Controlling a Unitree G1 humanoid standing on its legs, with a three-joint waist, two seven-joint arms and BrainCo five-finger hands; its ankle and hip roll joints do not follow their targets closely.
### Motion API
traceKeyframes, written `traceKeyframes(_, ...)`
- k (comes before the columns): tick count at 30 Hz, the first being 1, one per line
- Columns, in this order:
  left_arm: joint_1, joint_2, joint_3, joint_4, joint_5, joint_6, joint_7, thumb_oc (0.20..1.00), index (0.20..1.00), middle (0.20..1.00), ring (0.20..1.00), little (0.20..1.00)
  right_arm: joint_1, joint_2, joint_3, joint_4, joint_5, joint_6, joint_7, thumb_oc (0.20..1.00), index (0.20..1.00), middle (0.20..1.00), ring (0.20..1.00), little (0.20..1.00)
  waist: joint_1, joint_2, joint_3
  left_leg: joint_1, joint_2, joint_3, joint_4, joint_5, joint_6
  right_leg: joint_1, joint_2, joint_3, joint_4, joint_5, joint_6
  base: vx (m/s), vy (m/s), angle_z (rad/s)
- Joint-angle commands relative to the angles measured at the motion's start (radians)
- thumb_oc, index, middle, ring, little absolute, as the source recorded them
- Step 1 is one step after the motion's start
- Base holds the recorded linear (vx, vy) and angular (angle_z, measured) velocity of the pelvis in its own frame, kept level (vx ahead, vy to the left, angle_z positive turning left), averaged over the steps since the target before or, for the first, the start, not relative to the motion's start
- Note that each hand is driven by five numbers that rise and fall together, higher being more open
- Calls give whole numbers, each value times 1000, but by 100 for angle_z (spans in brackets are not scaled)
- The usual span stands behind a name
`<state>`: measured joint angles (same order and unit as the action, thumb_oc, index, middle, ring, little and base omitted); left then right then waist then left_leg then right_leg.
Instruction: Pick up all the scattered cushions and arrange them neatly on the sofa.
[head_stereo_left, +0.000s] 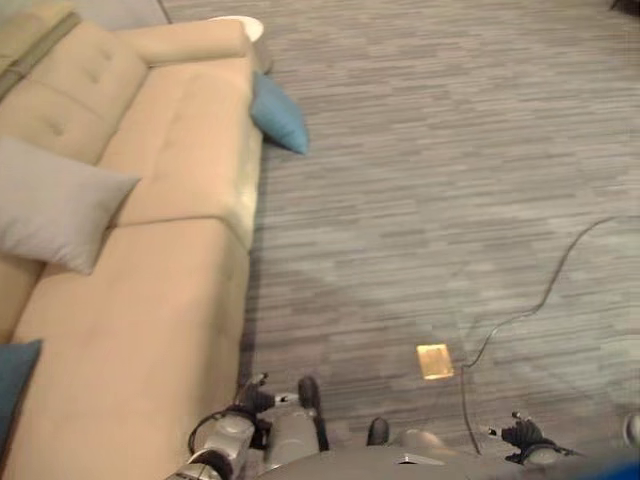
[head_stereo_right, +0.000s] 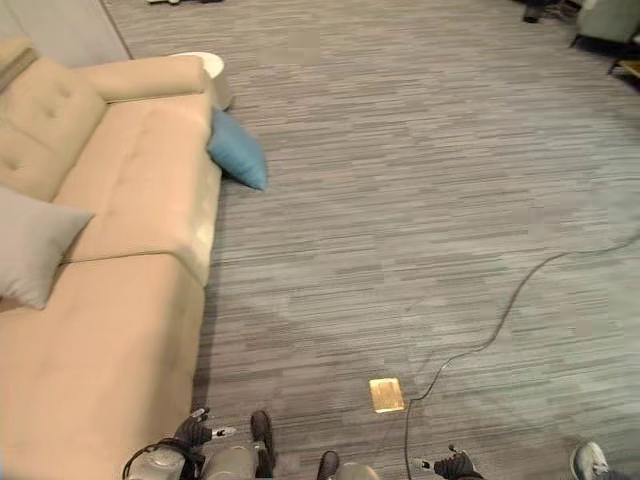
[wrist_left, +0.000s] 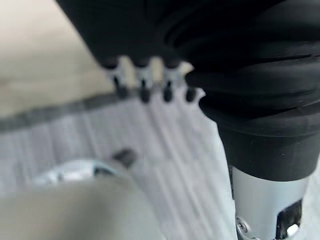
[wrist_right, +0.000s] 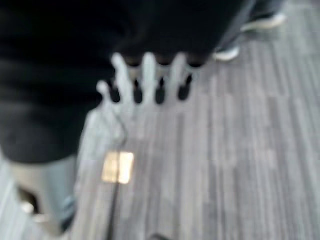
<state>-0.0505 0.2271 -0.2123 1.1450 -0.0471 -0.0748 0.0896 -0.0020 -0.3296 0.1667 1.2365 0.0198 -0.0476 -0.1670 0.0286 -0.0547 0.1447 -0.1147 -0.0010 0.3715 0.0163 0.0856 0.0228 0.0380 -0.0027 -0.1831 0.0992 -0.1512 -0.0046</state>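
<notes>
Head views: a blue cushion (head_stereo_right: 238, 149) leans on the floor against the sofa (head_stereo_right: 130, 200), far ahead of both robot hands. Wrist views: left robot hand (wrist_left: 145, 82) and right robot hand (wrist_right: 150, 80) hang with straight fingers, empty. Next likely step: approach and reach for it.

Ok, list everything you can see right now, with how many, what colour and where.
Sofa: one, beige, along the left side.
Blue cushion: one, on the floor, leaning against the sofa front near its far armrest.
Grey cushion: one, on the sofa against the backrest.
Dark blue cushion: one, on the sofa at the near left edge, partly cut off.
Round table: one, white, beyond the far armrest.
Floor plate: one, brass-coloured, set in the grey carpet.
Person's shoe: one, light, lower right corner.
Left hand: low, by the sofa front, holding nothing.
Right hand: low, over the carpet, holding nothing.
</notes>
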Motion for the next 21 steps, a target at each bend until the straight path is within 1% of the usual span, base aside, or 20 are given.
traceKeyframes(1,16,9,-16,-45,13,-14,7,1000,1000,1000,1000,1000,-26,-18,1,-56,-10,-11,6,1000,1000,1000,1000,1000,18,1,20,-18,43,6,113,-103,-4,-68,-156,-52,277,132,189,233,138,-71)
traceKeyframes(2,7,18,-17,-62,3,-17,11,1000,1000,1000,1000,1000,-38,-19,9,-61,-8,-12,9,1000,1000,1000,1000,1000,5,21,40,21,33,-4,81,-110,11,-174,-172,-46,376,149,177,166,88,-37)
traceKeyframes(3,7,18,-17,-62,3,-17,11,1000,1000,1000,1000,1000,-38,-19,9,-61,-8,-12,9,1000,1000,1000,1000,1000,5,21,41,22,32,-4,80,-110,11,-174,-172,-45,377,148,177,217,50,6)
traceKeyframes(4,-4,18,-19,-69,-3,-21,18,1000,1000,1000,1000,1000,-46,-24,10,-65,-2,-13,6,1000,1000,1000,1000,1000,-6,30,47,45,24,-24,45,-109,1,-206,-160,-44,311,114,157,93,-14,29)
traceKeyframes(5,-4,18,-19,-69,-3,-21,18,1000,1000,1000,1000,1000,-46,-25,10,-65,-2,-13,6,1000,1000,1000,1000,1000,-7,30,48,46,24,-25,45,-109,1,-204,-160,-45,310,114,156,151,-39,12)
traceKeyframes(6,-13,15,-26,-63,-1,-23,20,1000,1000,1000,1000,1000,-48,-29,9,-63,1,-13,4,1000,1000,1000,1000,1000,-15,35,53,60,19,-33,34,-114,-3,-223,-149,-42,262,109,146,115,-62,16)
traceKeyframes(8,-27,10,-33,-49,9,-24,20,1000,1000,1000,1000,1000,-57,-36,4,-60,6,-11,0,1000,1000,1000,1000,1000,-36,32,57,75,2,-49,26,-129,-11,-264,-150,-22,115,156,149,200,-130,25)
traceKeyframes(10,-39,9,-31,-34,19,-25,22,1000,1000,1000,1000,1000,-53,-35,-2,-52,8,-8,0,1000,1000,1000,1000,1000,-58,29,58,107,-8,-72,12,-144,-26,-300,-158,-7,-10,218,171,265,-193,32)
traceKeyframes(12,-43,9,-25,-17,23,-29,22,1000,1000,1000,1000,1000,-49,-29,-6,-50,6,-6,4,1000,1000,1000,1000,1000,-74,30,60,134,-8,-90,5,-156,-37,-325,-165,-10,-56,248,183,280,-201,38)
traceKeyframes(14,-44,2,-25,-2,31,-32,20,1000,1000,1000,1000,1000,-38,-32,-10,-52,3,-5,6,1000,1000,1000,1000,1000,-85,22,53,158,-26,-110,14,-188,-36,-302,-175,-7,-70,268,187,298,-193,49)
traceKeyframes(15,-42,-2,-27,4,37,-31,21,1000,1000,1000,1000,1000,-33,-36,-9,-51,3,-8,6,1000,1000,1000,1000,1000,-90,21,46,167,-31,-117,25,-204,-36,-296,-172,6,-59,274,181,378,-280,65)
traceKeyframes(16,-36,-16,-24,9,24,-30,20,1000,1000,1000,1000,1000,-28,-45,-14,-48,5,-9,7,1000,1000,1000,1000,1000,-94,32,42,172,-16,-133,84,-235,-49,-281,-161,15,-32,264,167,277,-231,66)
traceKeyframes(17,-37,-15,-24,9,24,-30,20,1000,1000,1000,1000,1000,-28,-44,-14,-48,5,-9,8,1000,1000,1000,1000,1000,-95,30,40,168,-18,-134,85,-232,-48,-284,-164,15,-33,266,167,230,-251,59)
traceKeyframes(18,-36,-21,-26,7,18,-31,18,1000,1000,1000,1000,1000,-25,-49,-18,-45,11,-12,6,1000,1000,1000,1000,1000,-96,27,40,148,-7,-127,156,-240,-61,-274,-168,5,-33,261,160,123,-222,38)
traceKeyframes(19,-37,-28,-32,6,9,-31,14,1000,1000,1000,1000,1000,-22,-53,-20,-44,18,-16,5,1000,1000,1000,1000,1000,-100,21,39,110,21,-103,259,-224,-82,-247,-170,-10,-38,251,147,206,-337,33)
traceKeyframes(20,-36,-29,-35,-2,-5,-30,6,1000,1000,1000,1000,1000,-15,-52,-21,-46,24,-16,7,1000,1000,1000,1000,1000,-100,17,39,79,50,-87,346,-195,-97,-223,-167,-23,-41,234,130,218,-347,32)
traceKeyframes(21,-35,-28,-35,-14,-15,-30,7,1000,1000,1000,1000,1000,-12,-52,-21,-45,27,-14,6,1000,1000,1000,1000,1000,-97,6,40,59,78,-59,423,-159,-112,-203,-169,-40,-43,219,117,200,-300,49)
